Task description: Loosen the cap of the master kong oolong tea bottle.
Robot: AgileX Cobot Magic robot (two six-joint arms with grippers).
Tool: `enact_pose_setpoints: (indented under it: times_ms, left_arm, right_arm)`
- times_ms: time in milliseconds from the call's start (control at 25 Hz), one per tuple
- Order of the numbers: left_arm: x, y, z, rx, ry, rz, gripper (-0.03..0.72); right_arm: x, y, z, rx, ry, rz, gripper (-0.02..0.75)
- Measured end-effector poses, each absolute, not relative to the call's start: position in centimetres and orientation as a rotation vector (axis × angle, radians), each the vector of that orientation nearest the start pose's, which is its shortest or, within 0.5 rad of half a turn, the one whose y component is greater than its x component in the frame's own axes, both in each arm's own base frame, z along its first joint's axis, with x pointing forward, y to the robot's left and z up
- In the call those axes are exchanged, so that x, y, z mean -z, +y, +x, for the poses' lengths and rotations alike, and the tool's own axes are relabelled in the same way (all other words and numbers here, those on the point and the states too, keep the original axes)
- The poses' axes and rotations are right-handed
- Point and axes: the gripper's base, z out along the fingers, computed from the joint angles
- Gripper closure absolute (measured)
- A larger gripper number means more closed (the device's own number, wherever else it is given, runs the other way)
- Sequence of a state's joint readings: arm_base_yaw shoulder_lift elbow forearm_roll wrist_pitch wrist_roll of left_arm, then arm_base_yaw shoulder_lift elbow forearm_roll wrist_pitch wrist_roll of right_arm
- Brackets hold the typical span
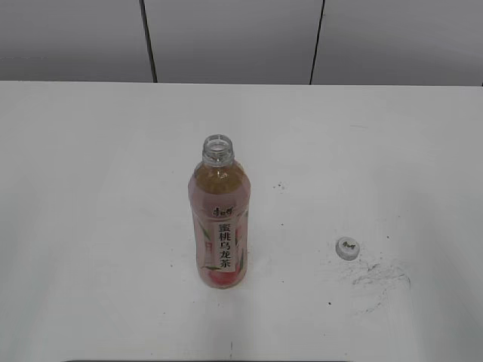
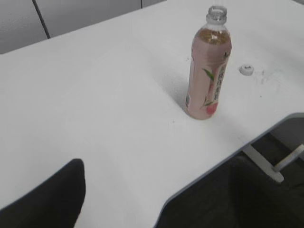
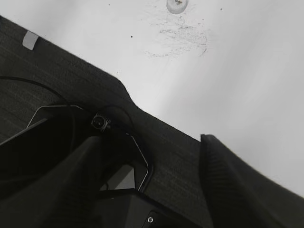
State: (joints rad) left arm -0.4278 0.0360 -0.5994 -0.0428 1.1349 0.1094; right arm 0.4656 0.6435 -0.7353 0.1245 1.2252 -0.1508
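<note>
We see the master kong oolong tea bottle (image 1: 219, 223) standing straight up on the white table (image 1: 90, 226). Its mouth is open at the top, with no lid on it. It holds amber tea, and its pink label has a white strip with black Chinese letters running down it. The cap (image 1: 347, 247) is off and lies flat on the table, well apart from the bottle, on the bottle's right in the exterior view. It is small and white with a tiny dark mark on top. Just past the cap, away from the bottle, there are grey scratchy marks (image 1: 379, 275) on the table. The left gripper (image 2: 152, 199) is far back from the bottle, near the table's edge, and its dark fingers (image 2: 52, 197) stand wide apart with nothing between them. The right gripper (image 3: 152, 190) hangs past the table's edge, well away from the cap, and its dark fingers (image 3: 232, 190) also stand wide apart and hold nothing.
</note>
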Motion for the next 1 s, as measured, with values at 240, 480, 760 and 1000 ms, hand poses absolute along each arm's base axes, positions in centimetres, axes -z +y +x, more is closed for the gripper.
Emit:
enact_pose_setpoints:
  times_ms: [240, 480, 760, 1000]
  left_arm:
    - [-29.7, -0.1, -0.7, 0.257, 1.928, 0.536, 0.137]
    - [-29.7, -0.1, -0.7, 0.257, 1.921, 0.534, 0.137]
    - [-29.7, -0.1, -0.7, 0.257, 1.921, 0.534, 0.137]
    - [-29.7, -0.1, -0.7, 0.257, 1.921, 0.534, 0.138]
  right_arm:
    - [-29.8, 2.7, 3.3, -0.276, 2.368, -0.752, 0.256]
    - [-27.9, 1.7, 2.4, -0.217, 2.279, -0.722, 0.256]
    - [-27.6, 1.8, 2.8, -0.217, 2.24, -0.704, 0.256]
    - [-27.7, 1.9, 2.9, -0.217, 2.235, -0.702, 0.256]
